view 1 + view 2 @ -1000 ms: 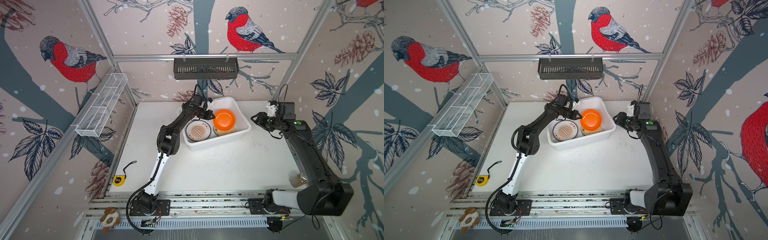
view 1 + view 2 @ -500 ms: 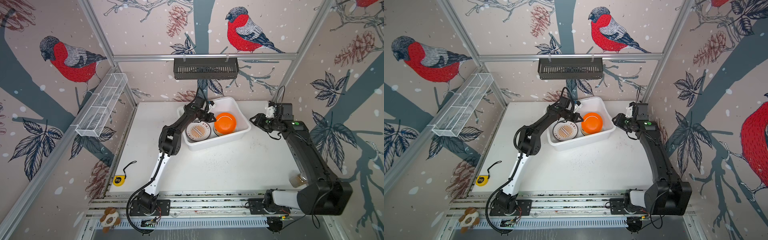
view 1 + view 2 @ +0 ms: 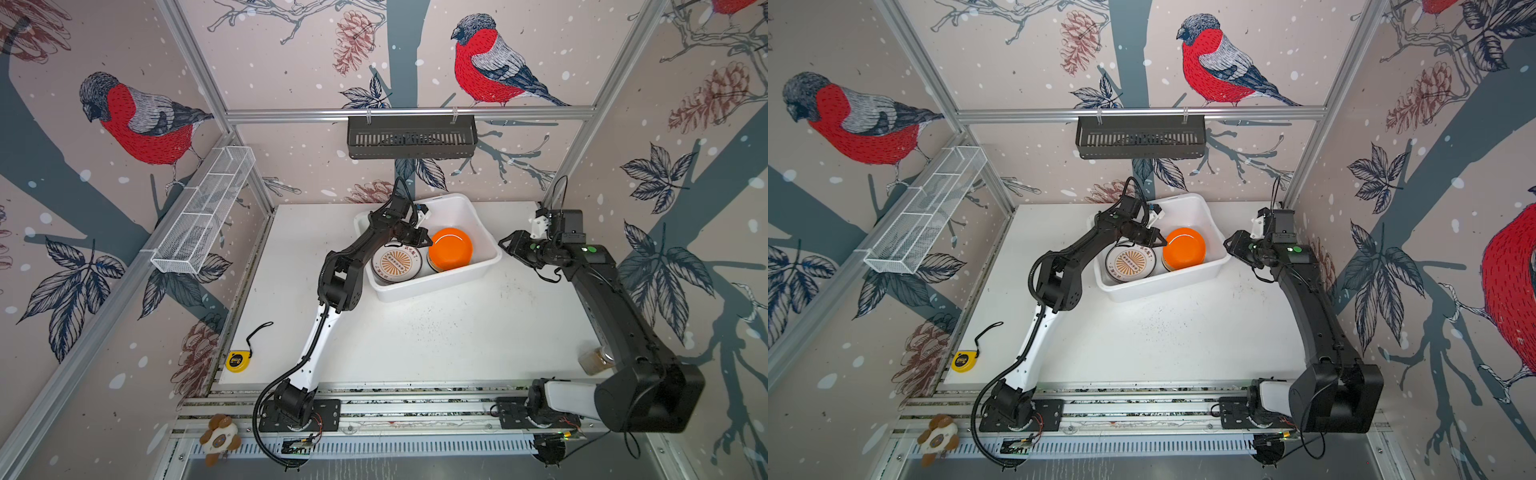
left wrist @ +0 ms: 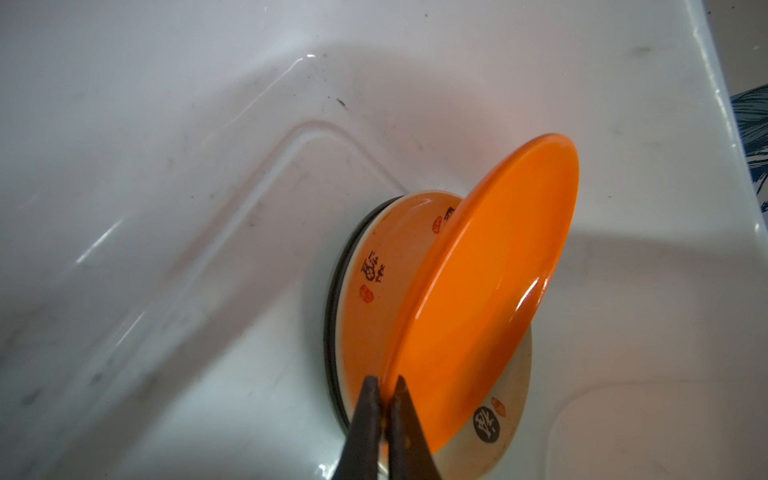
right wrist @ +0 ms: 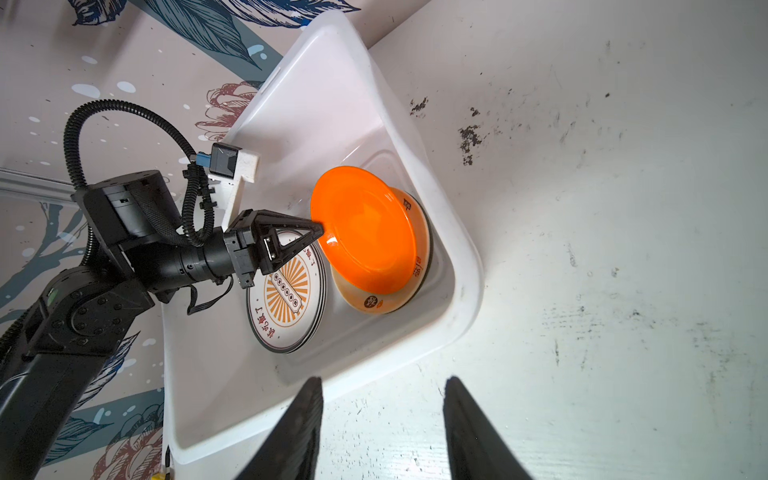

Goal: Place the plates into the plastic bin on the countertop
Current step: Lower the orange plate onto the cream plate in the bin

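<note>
The white plastic bin [image 3: 436,287] [image 3: 1163,289] stands at the back of the countertop [image 3: 415,340]. My left gripper [image 3: 426,240] [image 4: 384,386] reaches into it, shut on the rim of an orange plate [image 3: 451,249] [image 4: 490,266]. That plate hangs tilted, its lower edge on a cream plate [image 4: 374,270] lying over a black one [image 4: 332,299]. Beside them lies a black-rimmed sunburst plate [image 3: 396,262] [image 5: 286,295], topmost of a stack. My right gripper [image 3: 505,241] [image 5: 384,386] hovers open and empty over the countertop, just outside the bin's right end.
A black slatted basket [image 3: 411,137] hangs on the back rail and a white wire-mesh rack [image 3: 203,212] on the left wall. A yellow tape measure [image 3: 237,360] lies at the front left edge. A small jar [image 3: 594,361] stands by the right arm.
My left gripper has sunk a little into the bin with the orange plate, bringing it down onto the cream plate. The right arm has hardly moved.
</note>
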